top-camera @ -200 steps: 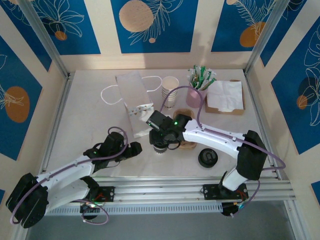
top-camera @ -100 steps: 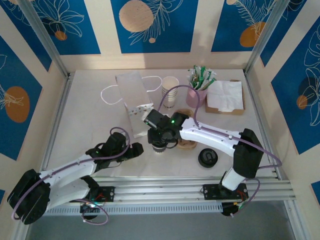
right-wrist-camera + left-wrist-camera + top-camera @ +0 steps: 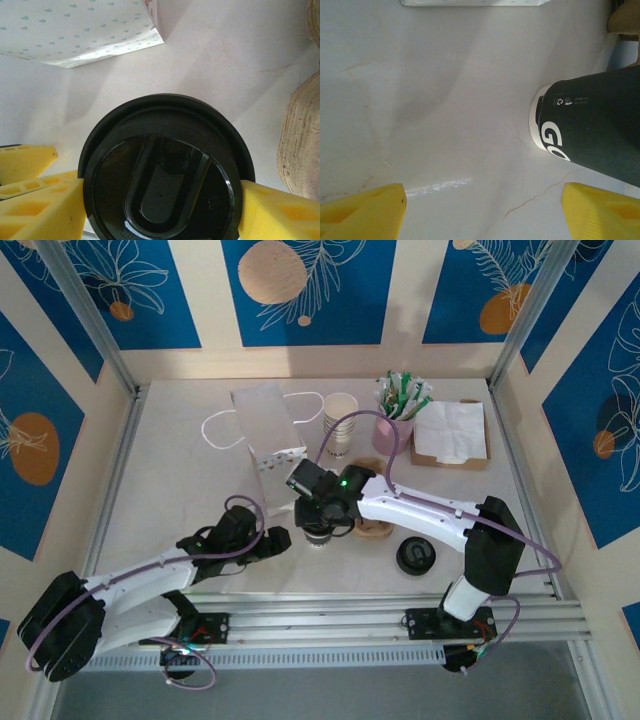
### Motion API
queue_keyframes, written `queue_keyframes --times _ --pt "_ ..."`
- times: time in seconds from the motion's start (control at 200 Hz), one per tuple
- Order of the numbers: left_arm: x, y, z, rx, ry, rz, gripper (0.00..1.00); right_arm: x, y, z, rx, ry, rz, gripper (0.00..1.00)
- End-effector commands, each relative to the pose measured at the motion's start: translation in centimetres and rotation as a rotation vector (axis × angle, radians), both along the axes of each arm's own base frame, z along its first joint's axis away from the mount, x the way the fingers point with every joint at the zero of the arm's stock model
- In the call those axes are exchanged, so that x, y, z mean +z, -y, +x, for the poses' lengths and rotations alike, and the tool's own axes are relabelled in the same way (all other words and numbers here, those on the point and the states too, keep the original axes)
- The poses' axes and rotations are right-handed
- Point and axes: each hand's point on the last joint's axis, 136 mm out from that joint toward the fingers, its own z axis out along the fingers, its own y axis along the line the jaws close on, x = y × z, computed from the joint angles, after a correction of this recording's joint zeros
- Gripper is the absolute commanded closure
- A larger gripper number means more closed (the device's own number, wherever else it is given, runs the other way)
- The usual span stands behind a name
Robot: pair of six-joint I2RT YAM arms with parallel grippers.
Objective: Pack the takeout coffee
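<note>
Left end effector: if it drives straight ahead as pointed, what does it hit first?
Probably the takeout coffee: it sits ahead in line with one finger of the left end effector. The gap between fingers leads over bare table to the white bag. Depth unclear.

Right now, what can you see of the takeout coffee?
The takeout coffee is a paper cup with a dark wall, white lettering beginning GO and a white bottom rim, capped by a glossy round black plastic lid with a raised U-shaped ridge. It stands upright on the white table near the patterned paper bag. Yellow fingers of the right end effector clamp its sides.
</note>
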Motion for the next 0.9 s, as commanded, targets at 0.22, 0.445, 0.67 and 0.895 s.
queue_keyframes --times 0.22,0.445,0.67,0.895 --pt "0.8 0.0 0.1 0.009 0.018 0.007 0.19 -3.7 3.3 -2.6 -0.022 -0.091 -0.22 0.29" --pt "1.2 -0.5 0.0 0.025 0.03 0.006 0.19 -4.6 4.2 -3.2 -0.051 -0.106 -0.275 0.29" --pt "1.9 0.4 -0.5 -0.001 0.022 -0.045 0.2 -5.6 5.0 -3.6 -0.103 -0.121 -0.302 0.29" --pt "3.5 2.7 -1.2 0.001 0.03 -0.277 0.28 -6.2 4.0 -4.0 -0.143 -0.148 -0.233 0.29"
